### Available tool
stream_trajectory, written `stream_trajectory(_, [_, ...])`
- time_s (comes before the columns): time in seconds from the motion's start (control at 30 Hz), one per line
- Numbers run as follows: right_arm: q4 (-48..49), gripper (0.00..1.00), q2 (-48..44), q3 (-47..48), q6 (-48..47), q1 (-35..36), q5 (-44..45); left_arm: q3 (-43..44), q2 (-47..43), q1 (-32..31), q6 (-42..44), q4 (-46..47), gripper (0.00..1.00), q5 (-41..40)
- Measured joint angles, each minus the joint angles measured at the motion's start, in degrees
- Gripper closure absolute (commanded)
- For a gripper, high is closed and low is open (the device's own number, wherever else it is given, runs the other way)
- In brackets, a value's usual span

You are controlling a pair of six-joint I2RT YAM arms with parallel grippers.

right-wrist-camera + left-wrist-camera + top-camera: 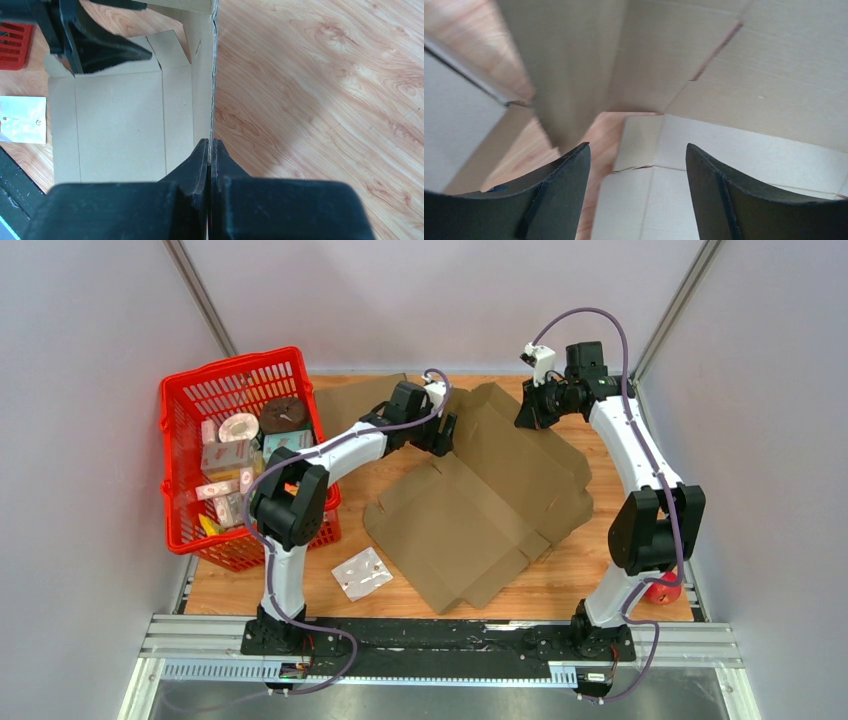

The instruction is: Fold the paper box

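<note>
cardboard box blank lies mostly flat in the middle of the table, its far panel lifted. my right gripper is pinched tight on that panel's edge. my left gripper stands wide apart, holding nothing, a flap just ahead. i judge the fold goes best if the right pinch stays steady while the left presses along a crease. which flap faces my left side i cannot tell; the view is too close.

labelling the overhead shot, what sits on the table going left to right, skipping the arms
basket → packet → cardboard → red round thing
</note>
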Motion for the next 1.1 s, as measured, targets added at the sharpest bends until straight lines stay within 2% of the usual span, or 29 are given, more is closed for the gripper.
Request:
stream_trajectory(0.27, [0.0, 1.0, -0.3, 0.0, 0.0, 0.2, 0.0, 2.7, 4.0, 1.4, 0.2, -3.5, 0.21, 1.1])
stream_trajectory(0.37, [0.1, 1.0, -0.3, 0.0, 0.0, 0.2, 0.0, 3.1, 6.0, 0.9, -0.4, -4.8, 0.26, 3.0])
stream_trajectory(0.47, [0.1, 1.0, -0.3, 0.0, 0.0, 0.3, 0.0, 1.3, 6.1, 0.4, -0.6, -4.3, 0.43, 4.5])
stream_trajectory(0.57, [0.2, 1.0, -0.3, 0.0, 0.0, 0.6, 0.0, -2.1, 5.3, -0.7, -0.6, -1.7, 0.47, 4.9])
stream_trajectory(0.63, [0.2, 1.0, -0.3, 0.0, 0.0, 1.0, 0.0, -4.7, 4.3, -1.7, -0.6, -0.3, 0.47, 4.8])
stream_trajectory(0.83, [0.2, 1.0, -0.3, 0.0, 0.0, 2.3, 1.0, -8.3, 2.4, -5.5, -1.6, 4.5, 0.32, 4.5])
stream_trajectory(1.1, [0.7, 1.0, -1.0, -0.8, -0.7, 6.0, 4.3, -6.6, 3.9, -7.0, -4.6, 8.5, 0.31, 7.1])
